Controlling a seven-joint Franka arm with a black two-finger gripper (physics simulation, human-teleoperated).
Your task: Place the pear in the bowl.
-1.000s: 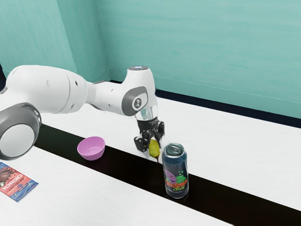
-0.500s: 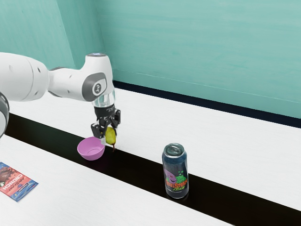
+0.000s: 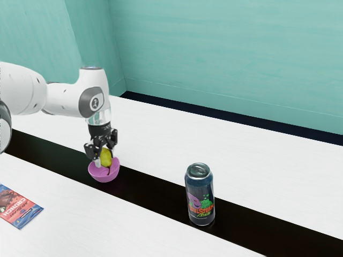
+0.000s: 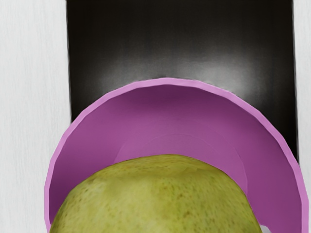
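Observation:
My gripper points down over the pink bowl in the exterior view, shut on the yellow-green pear. The pear's lower end, with its dark stem, hangs at the bowl's opening, in front of the far rim. Whether it touches the bowl's inside I cannot tell. In the wrist view the pear is large at the lower edge, with the bowl around and beneath it.
A dark can stands upright on the black strip, well off toward the exterior view's right. A red and blue packet lies flat on the white table near the exterior view's lower left.
My gripper has carried the pear toward the exterior view's left, from near the can to above the bowl, and most recently a little lower. Bowl, can and packet have stayed put.

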